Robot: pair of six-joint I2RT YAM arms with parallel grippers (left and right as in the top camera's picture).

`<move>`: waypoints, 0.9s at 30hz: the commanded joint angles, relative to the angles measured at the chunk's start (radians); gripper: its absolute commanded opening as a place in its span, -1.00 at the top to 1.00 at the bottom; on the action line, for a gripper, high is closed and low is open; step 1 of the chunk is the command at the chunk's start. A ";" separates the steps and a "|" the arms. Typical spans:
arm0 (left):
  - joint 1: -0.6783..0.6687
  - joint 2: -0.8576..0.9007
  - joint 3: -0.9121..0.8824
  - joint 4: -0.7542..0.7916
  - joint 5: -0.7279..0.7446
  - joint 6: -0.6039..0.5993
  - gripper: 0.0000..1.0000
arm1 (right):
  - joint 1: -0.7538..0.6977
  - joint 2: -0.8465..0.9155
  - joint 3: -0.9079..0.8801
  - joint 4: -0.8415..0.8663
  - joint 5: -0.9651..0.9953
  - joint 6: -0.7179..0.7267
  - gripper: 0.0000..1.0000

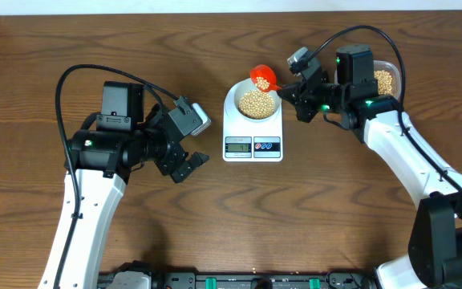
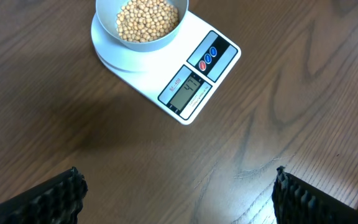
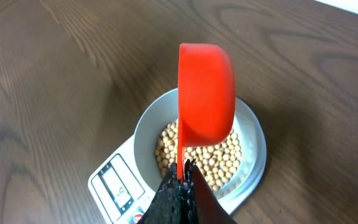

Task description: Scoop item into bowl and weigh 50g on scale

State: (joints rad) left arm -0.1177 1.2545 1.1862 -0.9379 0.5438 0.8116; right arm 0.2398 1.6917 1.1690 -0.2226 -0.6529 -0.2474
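Overhead, I see the brown wooden table [image 1: 38, 209] filling the frame, with the 2 white arms reaching in from the near edge. The left gripper [image 1: 189, 167] hangs over bare wood to the left of the scale [image 1: 253, 145] and holds nothing. In the left wrist view its fingers [image 2: 55, 199] sit at opposite corners, spread wide. The right gripper [image 1: 289, 90] is just to the right of the scale, and its jaws are pinched tight on the thin handle of a red scoop [image 1: 263, 77]. Behind the right arm, a clear tub [image 1: 385, 80] with beans in it sits at the far right, partly hidden. The white scale lies near the table's middle, its grey display [image 2: 185, 89] and 3 round buttons [image 2: 208, 56], 1 red and 2 blue, facing me. I cannot read the digits with confidence. The pale bowl [image 2: 104, 18] stands centred on the scale platform. The scoop hangs over the bowl's far rim, tipped so its rounded back faces the right wrist camera. The tan-yellow beans [image 2: 146, 18] cover the bowl's bottom in a shallow heap.
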 commanded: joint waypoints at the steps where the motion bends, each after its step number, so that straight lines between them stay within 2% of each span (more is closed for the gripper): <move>1: 0.005 -0.014 0.016 -0.003 -0.002 -0.005 -0.96 | 0.004 -0.026 -0.005 -0.014 0.010 -0.012 0.98; 16: 0.005 -0.014 0.016 -0.003 -0.002 -0.005 -0.96 | 0.007 -0.034 -0.005 -0.019 -0.019 -0.012 0.98; 20: 0.005 -0.014 0.016 -0.003 -0.002 -0.005 -0.96 | 0.011 -0.023 -0.005 -0.040 0.048 -0.031 0.98; 27: 0.005 -0.014 0.016 -0.003 -0.002 -0.005 -0.96 | 0.017 -0.020 -0.005 -0.043 0.044 -0.031 0.98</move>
State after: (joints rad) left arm -0.1177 1.2545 1.1862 -0.9379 0.5438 0.8116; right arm 0.2455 1.6855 1.1687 -0.2611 -0.6254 -0.2584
